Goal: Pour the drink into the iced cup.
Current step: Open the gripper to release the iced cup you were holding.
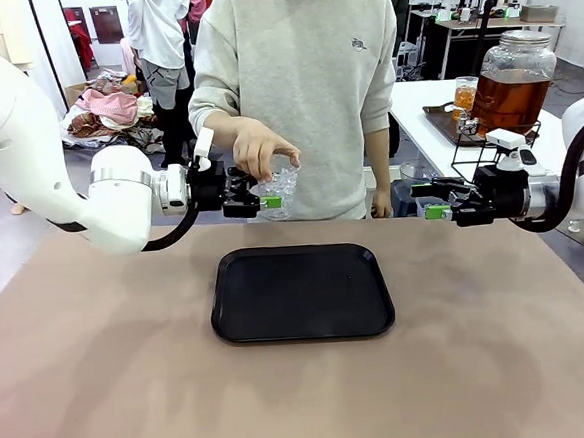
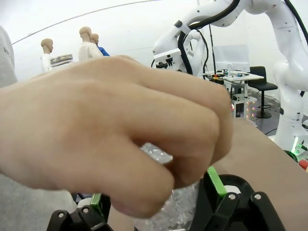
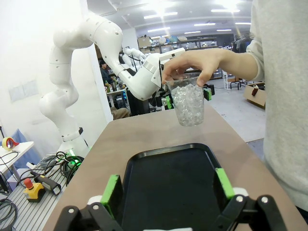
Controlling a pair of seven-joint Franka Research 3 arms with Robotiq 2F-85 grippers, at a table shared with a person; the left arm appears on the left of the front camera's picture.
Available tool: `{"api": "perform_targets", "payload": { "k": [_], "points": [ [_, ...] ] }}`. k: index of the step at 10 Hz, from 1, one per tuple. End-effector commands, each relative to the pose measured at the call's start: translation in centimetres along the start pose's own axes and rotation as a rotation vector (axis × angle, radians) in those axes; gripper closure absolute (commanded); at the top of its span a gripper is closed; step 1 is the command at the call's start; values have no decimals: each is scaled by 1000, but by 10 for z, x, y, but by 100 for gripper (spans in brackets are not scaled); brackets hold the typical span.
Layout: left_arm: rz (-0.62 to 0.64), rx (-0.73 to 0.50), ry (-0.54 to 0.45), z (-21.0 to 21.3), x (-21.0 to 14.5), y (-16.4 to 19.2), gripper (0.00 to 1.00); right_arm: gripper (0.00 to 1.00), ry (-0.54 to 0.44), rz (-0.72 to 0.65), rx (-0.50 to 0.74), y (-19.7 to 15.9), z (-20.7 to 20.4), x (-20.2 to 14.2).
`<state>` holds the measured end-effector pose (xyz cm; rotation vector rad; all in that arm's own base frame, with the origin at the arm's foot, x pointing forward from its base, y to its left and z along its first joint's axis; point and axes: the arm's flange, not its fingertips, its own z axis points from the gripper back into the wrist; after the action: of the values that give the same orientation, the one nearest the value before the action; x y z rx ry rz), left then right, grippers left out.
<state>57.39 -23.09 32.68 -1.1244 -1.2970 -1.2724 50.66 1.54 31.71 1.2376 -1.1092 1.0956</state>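
Front view, from left: the left gripper reaches in level above the bench, its green-padded fingers apart on either side of the iced cup, a clear cup packed with ice. A person's hand grips that cup by its rim from above, over the far edge of the black tray. The right gripper hangs farther right, fingers spread wide with nothing between them. Behind it, on a side table, stands a glass dispenser jar holding the drink, amber-brown, well apart from the cup.
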Motion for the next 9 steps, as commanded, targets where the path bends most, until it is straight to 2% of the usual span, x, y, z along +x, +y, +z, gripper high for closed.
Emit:
{"api": "perform_targets", "payload": {
  "k": [1, 6, 9],
  "points": [
    [19, -26, -8, 16, 6, -7, 0, 0, 7, -10, -5, -1, 0, 4],
    [72, -9, 59, 97, 3, -52, 0, 0, 7, -10, -5, -1, 0, 4],
    [67, 0, 42, 146, -4, -87, 0, 0, 7, -10, -5, -1, 0, 4]
  ]
}}
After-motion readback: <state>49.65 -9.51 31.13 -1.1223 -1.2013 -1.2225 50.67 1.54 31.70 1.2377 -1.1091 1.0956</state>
